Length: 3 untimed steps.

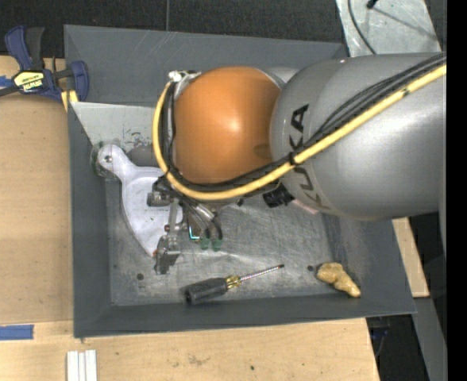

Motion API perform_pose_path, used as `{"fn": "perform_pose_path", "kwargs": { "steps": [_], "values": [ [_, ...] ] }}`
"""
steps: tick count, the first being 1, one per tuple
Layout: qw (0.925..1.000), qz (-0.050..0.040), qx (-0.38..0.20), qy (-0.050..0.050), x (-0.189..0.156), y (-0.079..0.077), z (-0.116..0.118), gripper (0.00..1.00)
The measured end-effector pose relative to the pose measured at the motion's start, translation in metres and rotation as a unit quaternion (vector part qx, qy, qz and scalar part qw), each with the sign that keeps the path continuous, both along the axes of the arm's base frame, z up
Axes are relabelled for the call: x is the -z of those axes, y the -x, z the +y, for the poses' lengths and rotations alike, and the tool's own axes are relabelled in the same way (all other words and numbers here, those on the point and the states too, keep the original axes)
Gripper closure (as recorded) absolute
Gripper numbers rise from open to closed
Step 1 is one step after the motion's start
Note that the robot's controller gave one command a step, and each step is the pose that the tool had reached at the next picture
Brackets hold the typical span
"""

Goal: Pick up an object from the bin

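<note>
A white curved plastic piece lies in the left half of the bin, its round end towards the far-left corner and its narrow end pointing to the near side. The gripper is low over that narrow end - how far open it is, or whether it grips anything, cannot be told. Towards the near wall lies a black-handled screwdriver - and in the near-right corner a yellowish lump.

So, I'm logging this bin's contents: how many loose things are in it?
3: a white curved piece at the left by the gripper, a black-handled screwdriver along the bottom edge, a tan lump at bottom right. The arm may hide more.
</note>
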<state>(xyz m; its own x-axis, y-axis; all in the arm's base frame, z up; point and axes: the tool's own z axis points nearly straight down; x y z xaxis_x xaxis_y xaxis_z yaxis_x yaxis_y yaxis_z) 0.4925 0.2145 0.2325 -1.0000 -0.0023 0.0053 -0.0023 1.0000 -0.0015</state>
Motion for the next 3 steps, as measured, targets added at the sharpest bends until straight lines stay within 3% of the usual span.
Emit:
{"fn": "perform_pose_path", "kwargs": {
  "steps": [1, 2, 3],
  "values": [
    [1.0, -0.0038, 0.001, -0.001, -0.004, -0.002, -0.001, 0.0],
    [0.9992, -0.0072, 0.039, -0.003, 0.019, -0.013, 0.006, 0.0],
    [0.9986, -0.0044, 0.052, -0.001, 0.069, 0.001, 0.005, 0.0]
  ]
}}
